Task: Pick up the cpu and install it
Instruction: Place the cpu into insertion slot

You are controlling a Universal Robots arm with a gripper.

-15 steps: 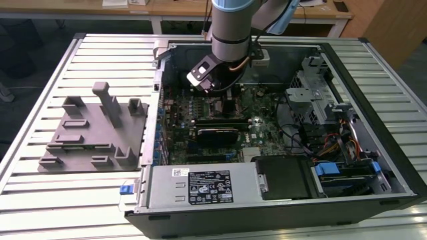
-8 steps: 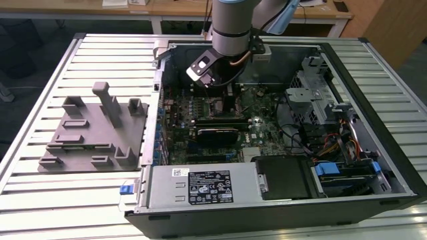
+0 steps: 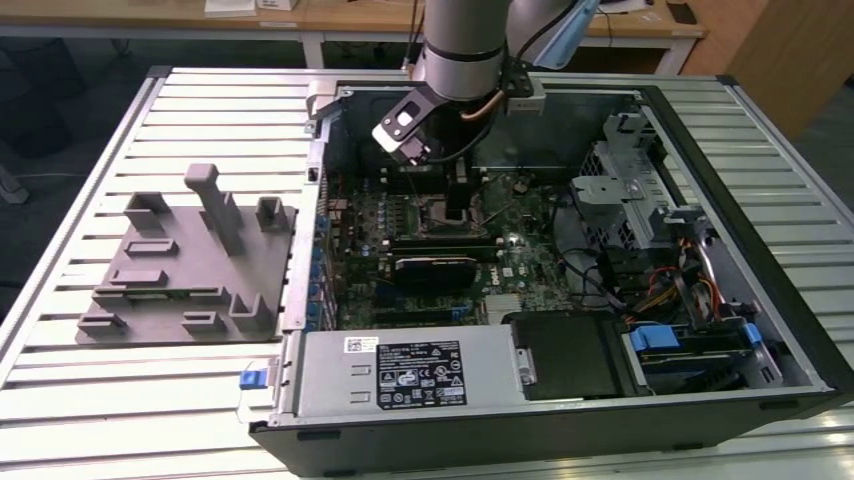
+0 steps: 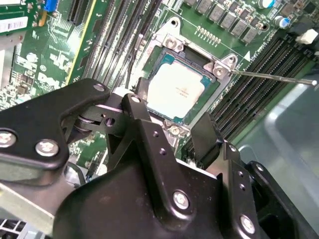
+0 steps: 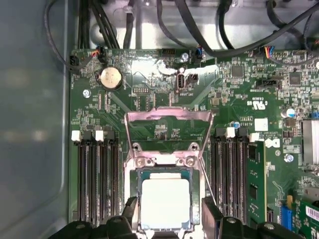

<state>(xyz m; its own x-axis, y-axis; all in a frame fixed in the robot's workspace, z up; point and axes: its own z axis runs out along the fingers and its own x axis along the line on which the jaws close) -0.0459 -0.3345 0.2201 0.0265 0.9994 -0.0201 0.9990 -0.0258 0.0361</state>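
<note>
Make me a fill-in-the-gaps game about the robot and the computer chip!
The cpu lies inside its ___ on the motherboard.
The hand hangs over the cpu with its fingers ___.
The grey tray sits at the exterior view's ___ of the computer case.
Missing words: socket, open, left.

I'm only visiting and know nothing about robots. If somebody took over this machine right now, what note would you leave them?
The end effector is open and holds nothing, with one finger on either side of the cpu.
The cpu lies flat in the socket on the motherboard, as seen in both wrist views.
Done: the cpu is set in the socket.
Left: the socket's metal frame stands flipped open and is not closed over the cpu.
</note>
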